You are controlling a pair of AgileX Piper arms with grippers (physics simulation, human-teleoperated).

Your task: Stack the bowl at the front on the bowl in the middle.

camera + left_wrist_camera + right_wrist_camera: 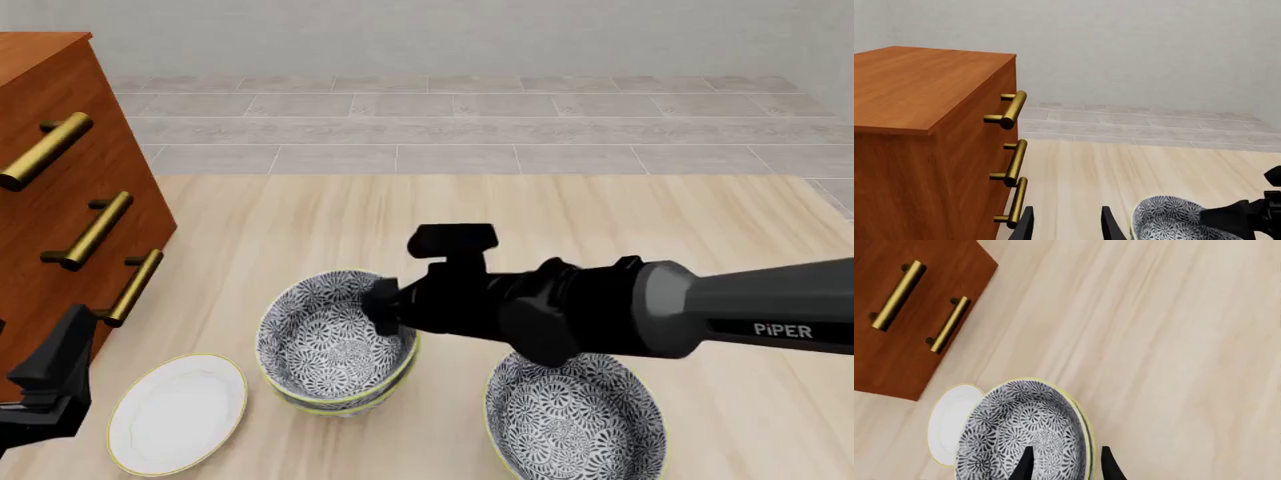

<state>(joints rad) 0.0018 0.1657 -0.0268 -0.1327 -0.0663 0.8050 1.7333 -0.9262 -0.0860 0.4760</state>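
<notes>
The bowl at the front [574,418], floral grey-and-white with a yellowish rim, stands alone at the front right, under my right arm. The bowl in the middle [350,402] shows only as a rim under a like bowl [331,340] nested in it. My right gripper [383,305] is open over that stack's right rim. In the right wrist view its fingers [1026,465] straddle the rim of the top bowl [1021,430], one inside and one outside, with gaps on both sides. My left gripper [51,385] is open and empty at the front left, beside the dresser.
A wooden dresser [54,200] with brass handles stands along the left edge. A flat white plate [176,412] lies left of the stack, close to my left gripper. My right arm [694,310] crosses above the front bowl.
</notes>
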